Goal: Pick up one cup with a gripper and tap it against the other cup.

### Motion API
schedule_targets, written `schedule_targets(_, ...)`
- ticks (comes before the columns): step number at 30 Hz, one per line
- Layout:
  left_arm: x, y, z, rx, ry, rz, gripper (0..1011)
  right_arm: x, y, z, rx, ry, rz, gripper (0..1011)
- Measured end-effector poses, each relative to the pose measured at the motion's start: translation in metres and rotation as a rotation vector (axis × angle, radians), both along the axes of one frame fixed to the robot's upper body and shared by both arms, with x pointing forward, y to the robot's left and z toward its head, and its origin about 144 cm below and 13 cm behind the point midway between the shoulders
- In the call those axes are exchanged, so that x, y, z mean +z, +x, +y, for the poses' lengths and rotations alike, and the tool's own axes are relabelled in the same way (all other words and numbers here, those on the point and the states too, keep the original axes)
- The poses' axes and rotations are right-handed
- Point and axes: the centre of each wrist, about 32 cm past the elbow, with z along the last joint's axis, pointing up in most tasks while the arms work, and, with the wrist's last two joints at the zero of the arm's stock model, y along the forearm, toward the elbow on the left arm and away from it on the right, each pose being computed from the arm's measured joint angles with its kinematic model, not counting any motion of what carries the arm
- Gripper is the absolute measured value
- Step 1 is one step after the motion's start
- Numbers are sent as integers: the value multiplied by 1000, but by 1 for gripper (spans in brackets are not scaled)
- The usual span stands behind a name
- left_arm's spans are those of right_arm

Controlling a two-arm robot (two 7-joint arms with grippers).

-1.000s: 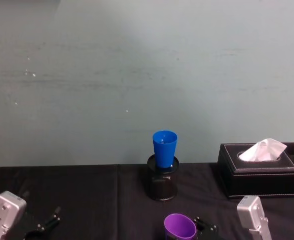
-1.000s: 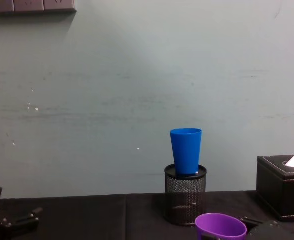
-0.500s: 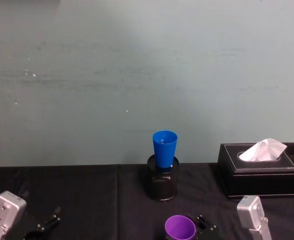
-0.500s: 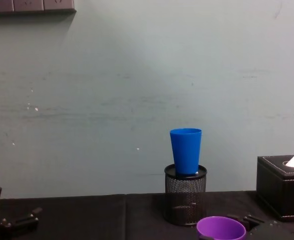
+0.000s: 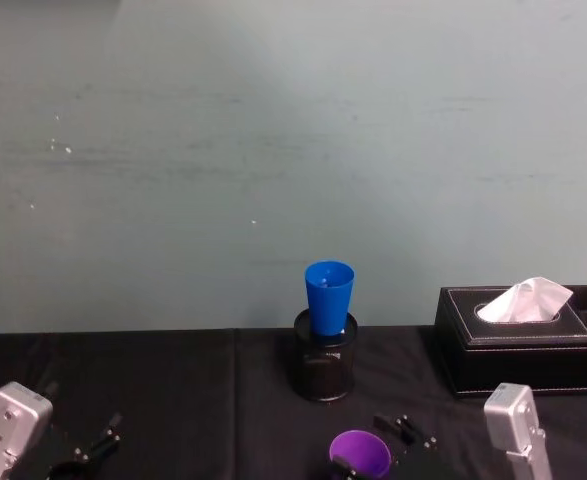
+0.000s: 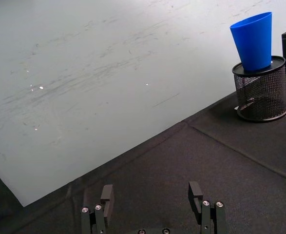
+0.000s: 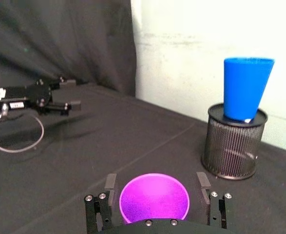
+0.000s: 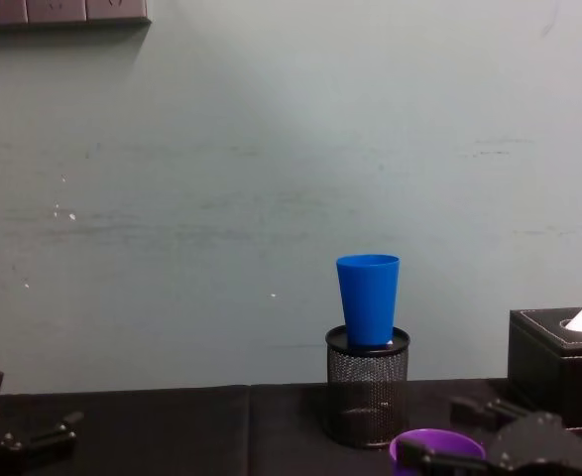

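The purple cup (image 7: pixel 154 199) stands upright with its mouth up between the two black fingers of my right gripper (image 7: pixel 156 187), which is open around it low over the black table. The same cup (image 5: pixel 361 455) sits at the near edge in the head view, and its rim (image 8: pixel 435 443) peeks out behind the gripper in the chest view. The blue cup (image 5: pixel 329 297) stands upright on top of an upturned black mesh pen holder (image 5: pixel 323 370) farther back, apart from the purple cup. My left gripper (image 6: pixel 151 195) rests open and empty at the near left.
A black tissue box (image 5: pixel 523 345) with a white tissue stands at the back right, beside the pen holder. A pale wall closes the table's far side. A thin cable loop (image 7: pixel 16 136) lies on the black cloth (image 5: pixel 173 400) by the left arm.
The purple cup has gone from tilted to upright and sunk a little. The right gripper's fingers now show higher and farther forward. The left arm has not moved.
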Motion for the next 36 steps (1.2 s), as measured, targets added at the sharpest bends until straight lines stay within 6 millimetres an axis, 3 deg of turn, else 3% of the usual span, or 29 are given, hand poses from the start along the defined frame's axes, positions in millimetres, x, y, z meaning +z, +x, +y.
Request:
schedule_targets(10, 0, 0, 0, 0, 0, 0, 1000, 12, -5, -1, -45, 51, -59, 1003)
schedule_targets(16, 0, 0, 0, 0, 0, 0, 1000, 17, -14, -3, -188, 63, -96, 1003)
schedule_targets(36, 0, 0, 0, 0, 0, 0, 1000, 6, -25, -6, -566, 25, -104, 1002)
